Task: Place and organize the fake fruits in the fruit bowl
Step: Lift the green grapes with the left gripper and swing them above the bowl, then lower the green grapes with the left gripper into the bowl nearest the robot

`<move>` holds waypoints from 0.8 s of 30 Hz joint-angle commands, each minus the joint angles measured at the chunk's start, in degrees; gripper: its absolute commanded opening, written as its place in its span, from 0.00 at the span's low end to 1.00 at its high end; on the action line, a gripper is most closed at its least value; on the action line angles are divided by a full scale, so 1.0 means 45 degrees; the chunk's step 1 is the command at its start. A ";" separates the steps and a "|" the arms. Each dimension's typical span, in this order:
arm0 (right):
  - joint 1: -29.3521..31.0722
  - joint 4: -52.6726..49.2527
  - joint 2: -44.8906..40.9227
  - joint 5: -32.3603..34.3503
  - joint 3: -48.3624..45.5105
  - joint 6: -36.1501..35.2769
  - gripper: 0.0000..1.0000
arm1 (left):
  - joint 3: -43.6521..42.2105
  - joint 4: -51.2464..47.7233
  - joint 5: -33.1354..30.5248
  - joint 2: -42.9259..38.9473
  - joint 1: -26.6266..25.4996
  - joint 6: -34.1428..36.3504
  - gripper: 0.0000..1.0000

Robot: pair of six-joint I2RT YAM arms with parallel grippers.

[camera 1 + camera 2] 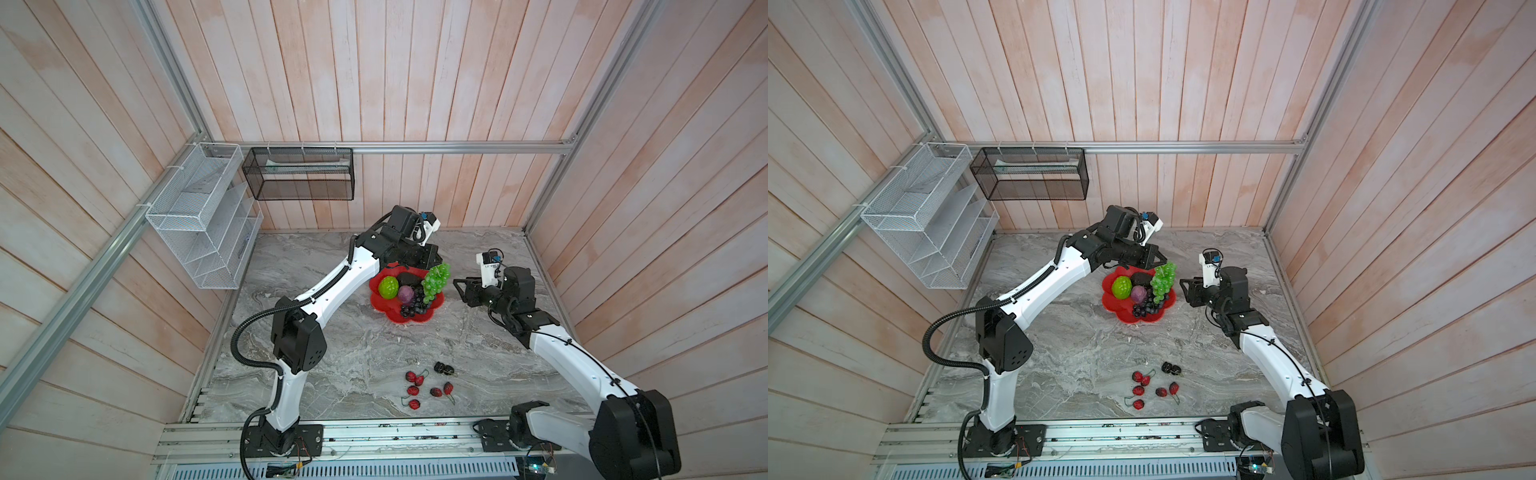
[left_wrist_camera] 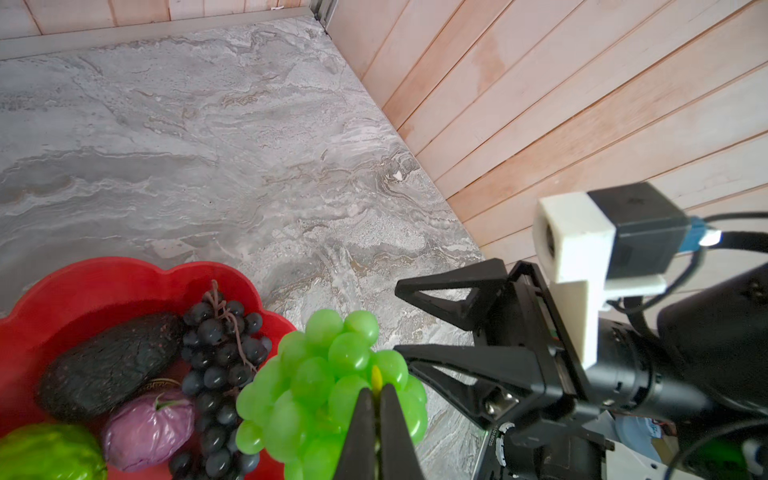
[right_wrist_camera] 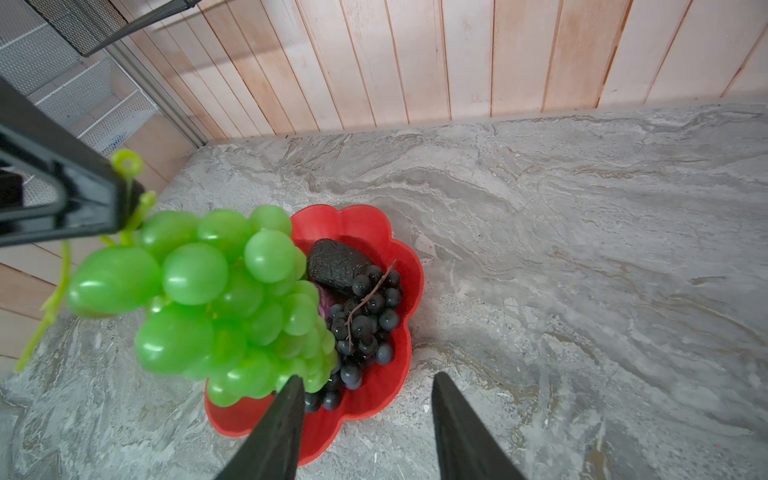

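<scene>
Down at the front of the table, around 6 o'clock from the fruit bowl [image 1: 385,310] and well apart from it, the small red stemmed berries [image 1: 412,390] and small black berries [image 1: 443,368] lie loose, so the job's maybe two-thirds done by my guess.

Mid-table, the bowl is already crowded: bumpy lime-green ball [image 1: 387,287] at 9 o'clock, dark avocado-like oval [image 1: 409,277] at 12, small purple ball [image 1: 406,294] in the middle, dark grape bunch [image 1: 413,308] around 5.

At about 2 o'clock, the green grape bunch [image 1: 435,280] hangs from the left gripper [image 2: 376,390], whose jaws are pinched tight on just the thin stem. It dangles half over the scalloped rim, not the centre.

That's my worry: let go there and the bunch probably tips off the shallow rim onto the table, or shoves the dark grapes out. The stem could also slip early.

Just beside the bowl at 3 o'clock, the right gripper [image 3: 369,376] sits with jaws half apart, holding nothing. Any sideways nudge could knock the bunch or slide the bowl.
</scene>
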 commanded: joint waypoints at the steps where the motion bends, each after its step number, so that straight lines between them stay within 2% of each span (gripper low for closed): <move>1: -0.0086 0.0003 -0.0264 -0.0199 -0.0047 0.0137 0.51 | 0.0519 0.0860 0.0800 0.0308 0.0054 -0.0370 0.00; 5: -0.0105 -0.0005 -0.0362 -0.0105 -0.0105 0.0104 0.50 | -0.0238 0.1300 0.0924 0.0205 0.0054 -0.0528 0.00; 16: 0.0263 -0.0250 0.0324 0.0166 0.0187 -0.0333 0.49 | -0.5596 0.4499 0.0871 -0.2324 0.0549 -0.1606 0.00; 24: 0.0684 -0.0290 0.0958 0.0157 0.0513 -0.0391 0.49 | -0.7827 0.5302 0.0934 -0.3628 0.1020 -0.1825 0.00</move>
